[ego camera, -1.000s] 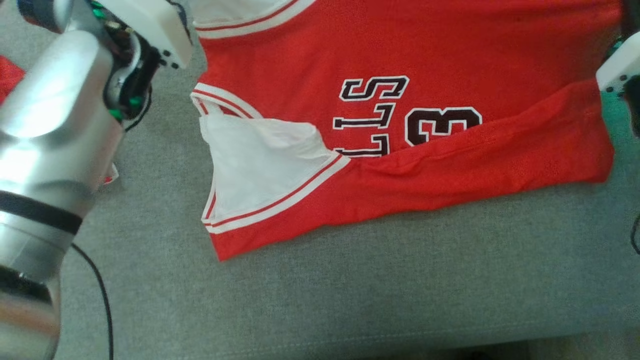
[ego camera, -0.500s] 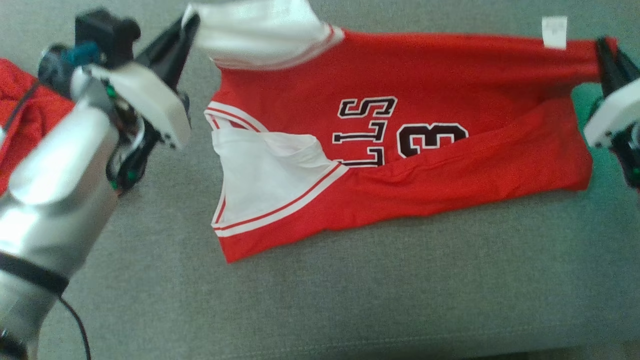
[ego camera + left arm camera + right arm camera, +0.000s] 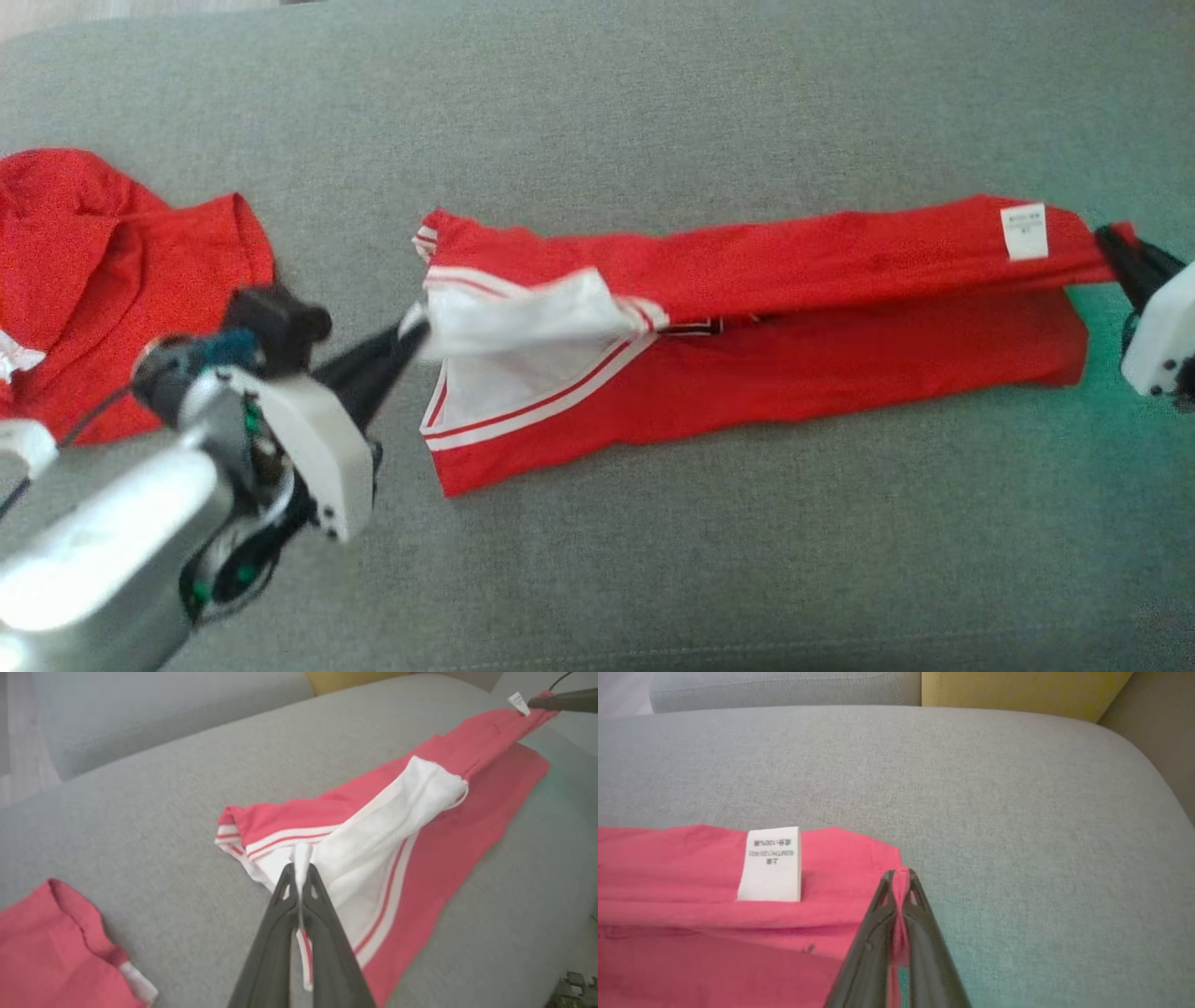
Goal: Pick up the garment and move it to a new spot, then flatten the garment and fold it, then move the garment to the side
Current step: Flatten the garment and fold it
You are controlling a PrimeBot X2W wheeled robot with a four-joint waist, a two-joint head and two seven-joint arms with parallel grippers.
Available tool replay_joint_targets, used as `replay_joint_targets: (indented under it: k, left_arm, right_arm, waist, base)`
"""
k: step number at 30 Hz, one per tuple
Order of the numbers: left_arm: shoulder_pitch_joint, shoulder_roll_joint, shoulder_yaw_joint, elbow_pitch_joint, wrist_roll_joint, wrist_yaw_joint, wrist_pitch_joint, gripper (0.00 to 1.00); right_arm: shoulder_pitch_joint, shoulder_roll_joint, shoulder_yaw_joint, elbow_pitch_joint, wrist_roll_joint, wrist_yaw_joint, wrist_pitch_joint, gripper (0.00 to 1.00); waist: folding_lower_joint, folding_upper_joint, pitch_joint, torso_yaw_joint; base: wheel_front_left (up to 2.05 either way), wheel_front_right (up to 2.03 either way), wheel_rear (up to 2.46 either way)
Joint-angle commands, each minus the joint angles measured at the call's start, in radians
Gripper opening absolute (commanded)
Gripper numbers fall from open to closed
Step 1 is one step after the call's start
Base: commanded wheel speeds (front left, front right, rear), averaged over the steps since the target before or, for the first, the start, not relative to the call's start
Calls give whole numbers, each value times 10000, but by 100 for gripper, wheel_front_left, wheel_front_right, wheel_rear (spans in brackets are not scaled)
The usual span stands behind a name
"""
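The left claw (image 3: 301,873) is pressed together on white cloth at the striped end of the jersey (image 3: 803,373). The right claw (image 3: 900,876) pinches the red corner just beside the label (image 3: 770,864). Half a second ago the held edge was at the far side. Now it has come over toward the near edge and almost covers the lettering (image 3: 700,327), so the fold looks nearly made. The jersey lies as a long red band across the sofa (image 3: 653,560), well apart from another red garment (image 3: 112,261) on its left.
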Motion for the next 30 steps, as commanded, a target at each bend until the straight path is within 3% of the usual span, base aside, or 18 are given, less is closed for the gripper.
replay_joint_targets:
  k: [1, 6, 7, 8, 9, 10, 14, 18, 24, 28, 30]
  left_arm:
    - [-120, 654, 420, -520, -96, 158, 186, 0]
    - [402, 789, 116, -1076, -215, 398, 556, 0]
    - [444, 755, 38, -1050, -186, 411, 605, 0]
    - [463, 721, -43, -992, -120, 417, 633, 27]
    - [470, 688, -105, -909, -42, 438, 639, 84]
    - [479, 669, -162, -780, 53, 487, 638, 100]
    - [511, 454, 21, -260, 73, 764, 217, 100]
    - [581, 143, 685, 8, -236, 1197, -704, 100]
    - [708, -606, 2072, 181, -876, 1723, -2448, 100]
    - [1040, -1408, 3337, 3, -1045, 1795, -2824, 100]
    - [1291, -1924, 4179, -261, -589, 1734, -2838, 100]
  right_arm:
    - [206, -560, 10, -394, 108, -9, 193, 0]
    - [696, -880, 45, -873, 240, -9, 992, 0]
    - [768, -901, 23, -908, 222, -9, 1122, 35]
    - [864, -895, -11, -891, 260, -9, 1343, 100]
    - [947, -876, -69, -873, 312, -9, 1566, 100]
    - [1006, -850, -136, -893, 330, -9, 1750, 100]
    - [1086, -671, -827, -1229, 73, -9, 1738, 100]
    - [1000, -222, -1742, -1540, -400, -9, 819, 100]
    - [1150, 1131, -2998, -2284, -1405, -9, -1047, 100]
    - [1488, 2136, -3656, -2858, -2078, -9, -2127, 100]
    - [1730, 2574, -3894, -3165, -2450, -9, -2626, 100]
  waist:
    - [1, -1, -39, 6]
    - [1, -1, -80, -13]
    - [1, -1, -85, -22]
    - [1, -1, -97, -34]
    - [1, -1, -110, -52]
    - [1, -1, -125, -81]
    - [1, -1, -254, -197]
    - [1, -1, -412, -261]
    - [1, -1, -698, -224]
    - [1, -1, -867, -165]
    - [1, -1, -938, -130]
  base:
    - [0, 0, 0]
    - [0, 0, 0]
    - [0, 0, 0]
    - [0, 0, 0]
    - [0, 0, 0]
    - [0, 0, 0]
    - [0, 0, 0]
    - [0, 0, 0]
    - [0, 0, 0]
    - [0, 0, 0]
    - [0, 0, 0]
